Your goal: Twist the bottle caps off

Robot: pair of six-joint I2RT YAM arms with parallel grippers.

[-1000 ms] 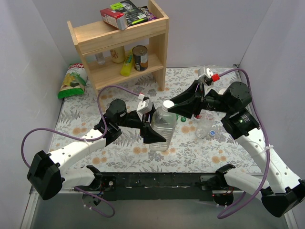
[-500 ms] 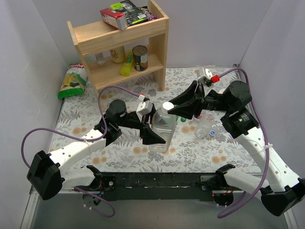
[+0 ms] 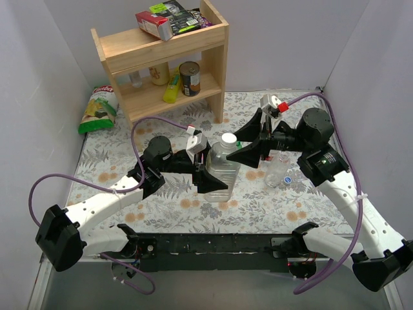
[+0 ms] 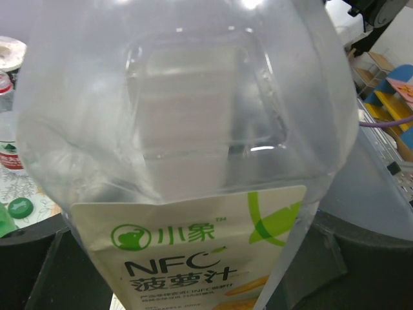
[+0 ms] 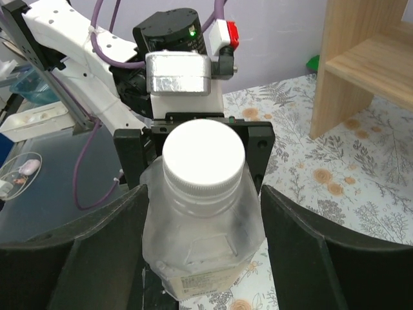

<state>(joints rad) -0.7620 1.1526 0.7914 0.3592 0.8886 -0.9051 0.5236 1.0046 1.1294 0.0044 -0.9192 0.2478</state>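
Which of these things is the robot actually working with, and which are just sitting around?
In the job: large clear bottle with white cap; left gripper holding it; right gripper open around the cap; small clear bottle; blue cap; green cap.
Lying about: wooden shelf; can; chip bag; box.

White arm links [image 3: 97, 204], black joints [image 3: 158, 150], purple cables [image 3: 157, 117], black wedge jaws, red cable plug.

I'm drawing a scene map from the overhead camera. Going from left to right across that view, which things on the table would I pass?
green snack bag → wooden shelf → large clear bottle → small clear bottle
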